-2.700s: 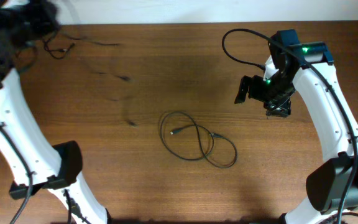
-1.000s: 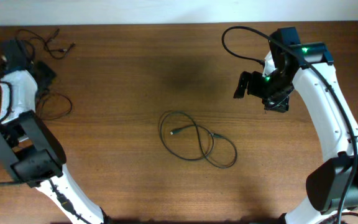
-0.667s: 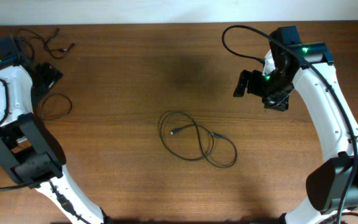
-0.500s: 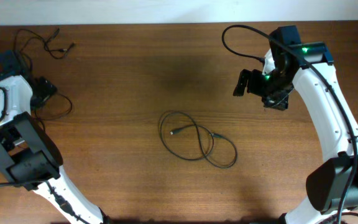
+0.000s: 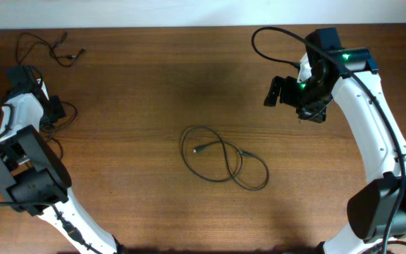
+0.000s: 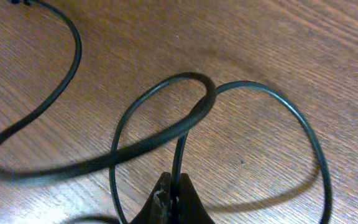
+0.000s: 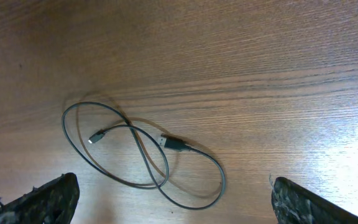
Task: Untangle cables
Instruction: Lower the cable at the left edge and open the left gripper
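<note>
One thin black cable [image 5: 224,162] lies in loose loops at the table's middle, with small plug ends inside the loops; it also shows in the right wrist view [image 7: 142,155]. A second black cable [image 5: 48,49] lies at the far left corner. My left gripper [image 6: 174,202] is shut on a third black cable [image 6: 185,118], whose loops cross on the wood just ahead of the jaws. In the overhead view the left gripper [image 5: 51,113] is at the left edge. My right gripper [image 7: 169,202] is open and empty, high above the middle cable; overhead it is at the right rear [image 5: 294,99].
The wooden table [image 5: 154,92] ends at a white wall along the far side. The left arm's base [image 5: 132,252] stands at the front left, the right arm's base [image 5: 383,212] at the front right.
The left arm swung down from the far left corner to the left edge, lowering the cable it held onto the table there. The right arm barely moved. The middle cable lies unchanged.
</note>
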Motion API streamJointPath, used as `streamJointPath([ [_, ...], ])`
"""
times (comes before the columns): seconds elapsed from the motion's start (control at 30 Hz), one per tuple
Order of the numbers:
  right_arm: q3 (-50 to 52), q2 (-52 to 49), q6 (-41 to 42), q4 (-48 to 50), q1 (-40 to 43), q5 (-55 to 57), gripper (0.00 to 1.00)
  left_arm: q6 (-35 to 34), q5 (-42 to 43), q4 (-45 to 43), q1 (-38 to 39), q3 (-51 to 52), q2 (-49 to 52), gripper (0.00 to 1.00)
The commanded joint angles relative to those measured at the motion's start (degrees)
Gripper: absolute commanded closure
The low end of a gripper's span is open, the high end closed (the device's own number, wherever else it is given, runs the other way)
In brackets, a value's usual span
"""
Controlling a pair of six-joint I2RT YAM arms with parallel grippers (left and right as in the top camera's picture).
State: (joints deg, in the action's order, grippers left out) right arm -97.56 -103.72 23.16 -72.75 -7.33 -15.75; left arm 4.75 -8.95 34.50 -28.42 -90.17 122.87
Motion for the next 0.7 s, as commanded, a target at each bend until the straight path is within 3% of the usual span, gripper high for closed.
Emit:
streamJointPath([
  [0.0,0.2,0.0,-0.4,0.2,-0.2,-0.1,0.02,0.7,1.3,-0.4,1.2,-9.4,-3.1,1.0],
  [0.17,0.2,0.0,-0.4,0.0,-0.2,-0.1,0.02,-0.4,-0.6,-0.4,4.0,-17.0,-5.4,1.0],
  [0.23,0.2,0.0,-0.4,-0.5,-0.2,-0.1,0.02,-10.1,-5.5,0.7,3.0,-17.0,-5.4,1.0],
  [0.3,0.2,0.0,-0.4,-0.5,-0.2,-0.1,0.02,-15.9,-5.2,1.2,1.2,-17.0,-5.4,1.0],
  [0.4,0.2,0.0,-0.4,-0.2,-0.2,-0.1,0.02,-18.9,-3.8,1.6,-2.4,-17.0,-5.4,1.0],
  [0.5,0.2,0.0,-0.4,0.5,-0.2,-0.1,0.02,-27.5,-3.6,3.9,-6.8,-17.0,-5.4,1.0],
  [0.67,0.2,0.0,-0.4,0.6,-0.2,-0.1,0.01,-27.6,-2.1,3.6,-8.3,-17.0,-5.4,1.0],
])
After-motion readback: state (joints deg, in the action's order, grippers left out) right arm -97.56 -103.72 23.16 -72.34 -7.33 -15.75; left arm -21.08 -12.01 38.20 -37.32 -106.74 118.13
